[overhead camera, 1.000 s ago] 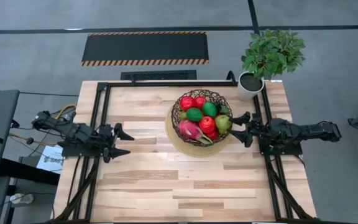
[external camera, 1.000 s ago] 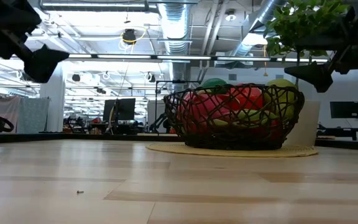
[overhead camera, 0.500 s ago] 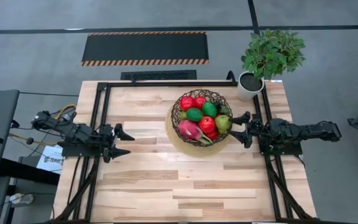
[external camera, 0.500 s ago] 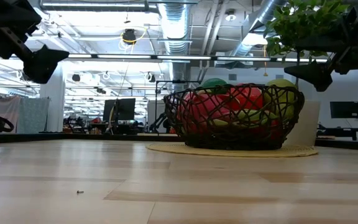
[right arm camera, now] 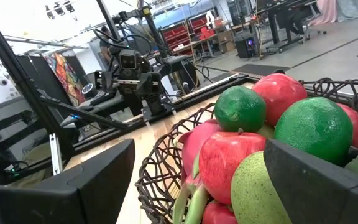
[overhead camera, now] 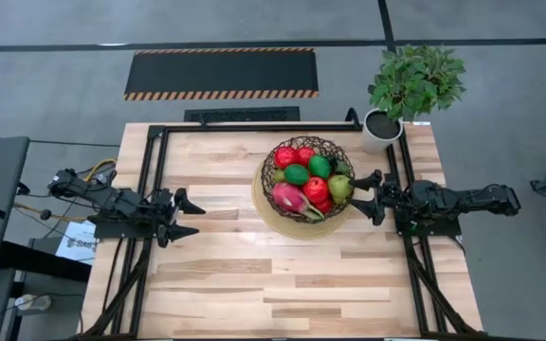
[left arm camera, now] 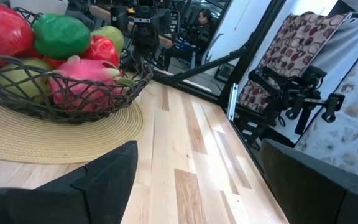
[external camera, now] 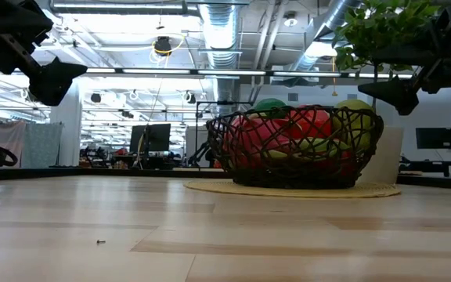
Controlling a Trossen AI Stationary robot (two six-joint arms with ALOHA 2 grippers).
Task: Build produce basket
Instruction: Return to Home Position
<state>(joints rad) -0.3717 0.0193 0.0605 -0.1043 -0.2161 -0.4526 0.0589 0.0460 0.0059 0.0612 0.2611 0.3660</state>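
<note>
The dark wire basket point(overhead camera: 306, 178) sits on a round tan woven mat point(overhead camera: 265, 210) toward the table's far right. It holds red apples point(overhead camera: 294, 155), green limes point(overhead camera: 307, 170), a green pear point(overhead camera: 340, 187) and a pink dragon fruit point(overhead camera: 289, 197). My right gripper point(overhead camera: 372, 196) hangs open just right of the basket, above the table. My left gripper point(overhead camera: 184, 216) is open over the table's left side, pointing at the basket from well away. Both grippers hold nothing.
A leafy plant in a white pot point(overhead camera: 383, 128) stands at the far right corner, beside the basket. A black metal frame point(overhead camera: 254, 126) runs along the table's edges. Bare wood spans the near half of the table point(overhead camera: 282, 284).
</note>
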